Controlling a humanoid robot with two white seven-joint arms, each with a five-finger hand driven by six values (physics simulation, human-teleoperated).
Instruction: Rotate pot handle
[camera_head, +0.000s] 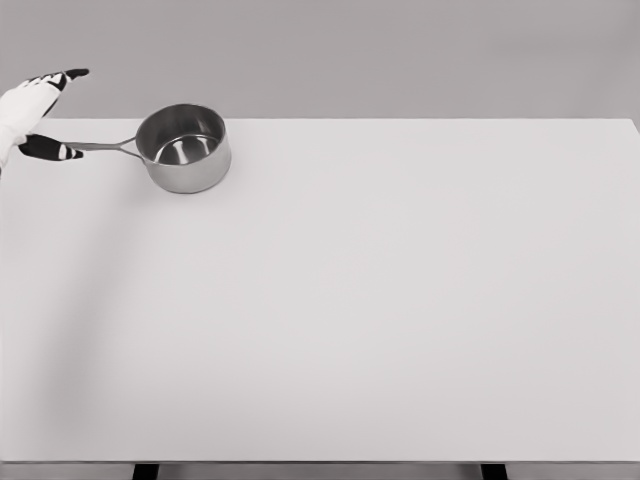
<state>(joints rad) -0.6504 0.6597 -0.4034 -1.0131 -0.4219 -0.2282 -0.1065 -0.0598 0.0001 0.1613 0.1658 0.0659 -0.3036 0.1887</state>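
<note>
A small steel saucepan stands upright at the far left of the white table. Its thin handle points left. My left hand enters at the left edge, white with black fingertips. The fingers are spread: one finger reaches right above the handle, and the thumb lies at the handle's outer end, touching or almost touching it. The hand holds nothing. No right arm shows in the picture.
The table's far edge runs just behind the pot, and its left edge is close to the hand. Two dark table legs show at the bottom edge.
</note>
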